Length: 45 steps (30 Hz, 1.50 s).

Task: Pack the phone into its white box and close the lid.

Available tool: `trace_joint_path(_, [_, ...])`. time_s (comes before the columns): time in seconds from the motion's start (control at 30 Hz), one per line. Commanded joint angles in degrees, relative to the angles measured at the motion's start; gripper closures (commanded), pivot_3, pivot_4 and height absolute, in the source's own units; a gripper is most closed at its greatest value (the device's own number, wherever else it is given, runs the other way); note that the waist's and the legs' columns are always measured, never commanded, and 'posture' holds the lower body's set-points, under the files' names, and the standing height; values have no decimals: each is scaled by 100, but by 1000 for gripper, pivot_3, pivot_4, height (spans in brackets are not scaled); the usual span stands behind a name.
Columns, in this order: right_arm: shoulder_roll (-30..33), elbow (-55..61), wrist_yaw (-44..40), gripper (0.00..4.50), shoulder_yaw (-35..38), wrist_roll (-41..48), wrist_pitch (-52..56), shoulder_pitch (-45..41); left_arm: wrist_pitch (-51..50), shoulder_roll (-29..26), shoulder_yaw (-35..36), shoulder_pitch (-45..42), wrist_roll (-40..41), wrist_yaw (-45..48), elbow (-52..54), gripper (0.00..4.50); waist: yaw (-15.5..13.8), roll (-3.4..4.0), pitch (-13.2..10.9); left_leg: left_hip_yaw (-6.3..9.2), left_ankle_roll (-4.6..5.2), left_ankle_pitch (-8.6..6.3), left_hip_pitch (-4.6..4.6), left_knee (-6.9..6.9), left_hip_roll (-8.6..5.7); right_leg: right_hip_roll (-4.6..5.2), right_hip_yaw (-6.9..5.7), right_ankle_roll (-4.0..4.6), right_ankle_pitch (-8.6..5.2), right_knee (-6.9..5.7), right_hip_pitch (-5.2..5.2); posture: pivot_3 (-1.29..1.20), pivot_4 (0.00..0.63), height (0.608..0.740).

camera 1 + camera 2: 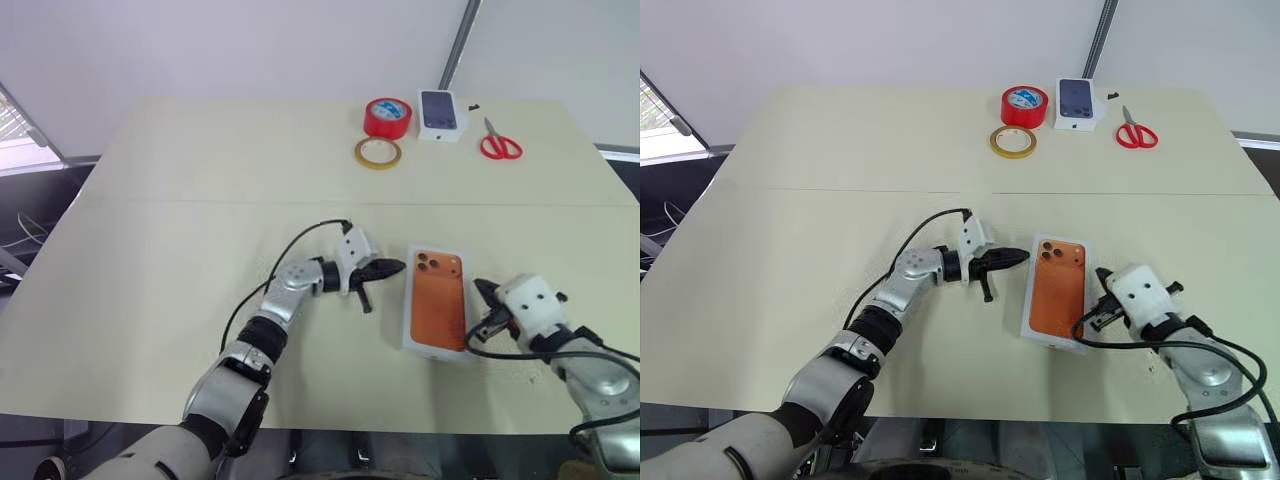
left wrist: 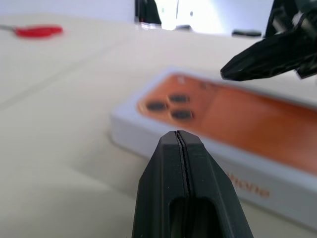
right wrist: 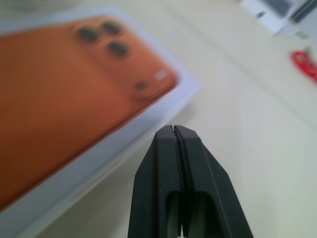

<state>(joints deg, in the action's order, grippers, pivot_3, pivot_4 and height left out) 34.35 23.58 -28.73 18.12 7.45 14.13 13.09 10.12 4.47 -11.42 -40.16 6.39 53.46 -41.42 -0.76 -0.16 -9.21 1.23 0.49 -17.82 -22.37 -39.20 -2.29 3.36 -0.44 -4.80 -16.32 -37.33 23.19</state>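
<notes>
Broadly, the table (image 1: pixel 160 300) has wide bare room to the left of the work and between it and the far edge, where a red tape roll (image 1: pixel 388 117), a tan tape ring (image 1: pixel 378 152), a small box with a phone picture (image 1: pixel 442 114) and red scissors (image 1: pixel 500 147) sit. Orange-brown lettering on the white box (image 1: pixel 437 303) wall is too blurred to read. The white box is closed, a phone's camera side pictured on its lid. The left gripper (image 1: pixel 385 268) and right gripper (image 1: pixel 486 295) flank it, fingers pressed together, holding nothing.
</notes>
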Motion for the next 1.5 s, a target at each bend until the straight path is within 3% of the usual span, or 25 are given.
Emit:
trace_joint_path(0.03, [-183, 520, -271, 4465, 349, 1026, 138, -231, 28, 298, 162, -393, 250, -149, 246, 4500, -1, 0, 0, 0, 0, 0, 0, 0, 0, 0, 0, 0, 0, 0, 0, 0, 150, 740])
trace_joint_path(0.3, [235, 582, -1146, 4465, -458, 852, 132, 749, -92, 472, -391, -533, -324, 28, -587, 4500, -3, -2, 1, 0, 3, -1, 0, 0, -3, -4, -1, -2, 0, 0, -3, 0, 150, 740])
trace_joint_path(0.4, [519, 312, -1032, 4465, -870, 87, 103, 1066, -193, 370, -746, -462, -760, 35, -907, 4500, 28, -11, 7, -3, 4, -1, 7, -1, -3, -6, 2, -2, -1, -1, -6, 0, 150, 740])
trace_joint_path(0.47, [562, 149, -799, 4465, -960, -252, 64, 1030, -467, 359, -691, -392, -645, 173, -860, 4500, 5, -40, 23, -4, 4, -2, 42, 0, 0, -10, 7, -3, -2, 1, -41, 0, 150, 740])
trace_joint_path(0.53, [372, 254, -698, 4465, -800, 172, 421, 810, -660, 334, -545, -352, -476, 261, -720, 4500, 12, -63, 40, 0, 14, -10, 103, 13, 4, -12, 6, -12, -10, 19, -104, 0, 150, 740])
trace_joint_path(0.63, [95, 556, -874, 3717, -465, 1211, 860, 551, -838, 245, -367, -328, -352, 155, -537, 3722, 14, -74, 45, 0, 15, -11, 98, 9, 5, -6, 8, -11, -9, 21, -100, 0, 150, 740])
trace_joint_path(0.87, [116, 549, -975, 177, -100, 1578, 687, 48, -853, -572, 49, -39, 15, 314, 790, 317, 49, -54, 38, -2, 13, -10, 80, 15, 5, 0, 14, -10, -8, 7, -67, 0, 150, 740])
trace_joint_path(0.9, [196, 505, -1049, 0, -107, 1522, 621, 12, -854, -744, 134, 61, 36, 254, 1015, 31, 34, -53, 38, -2, 13, -10, 79, 15, 5, 0, 14, -10, -8, 7, -65, 0, 150, 740])
trace_joint_path(1.17, [543, 31, -1789, 0, 67, 1857, 460, -437, -1690, -2326, 689, 1391, 365, 210, 3118, 31, 14, -41, 34, -3, 10, -11, 73, 20, 4, 11, 15, -10, -8, 15, -65, 0, 150, 740])
trace_joint_path(1.3, [790, -205, -2365, 0, 86, 1780, 146, -225, -1832, -2878, 906, 1975, 468, 191, 3652, 31, -17, -35, 32, -1, 10, -11, 72, 19, 3, 16, 14, -9, -9, 21, -69, 0, 150, 740])
trace_joint_path(1.5, [1113, -1073, -2826, 0, 50, 1686, -252, -649, -1842, -3576, 1430, 2844, 792, 218, 4262, 31, 36, -16, 21, -9, 17, -16, 73, 21, 3, 21, 15, -7, -9, 26, -67, 0, 150, 740])
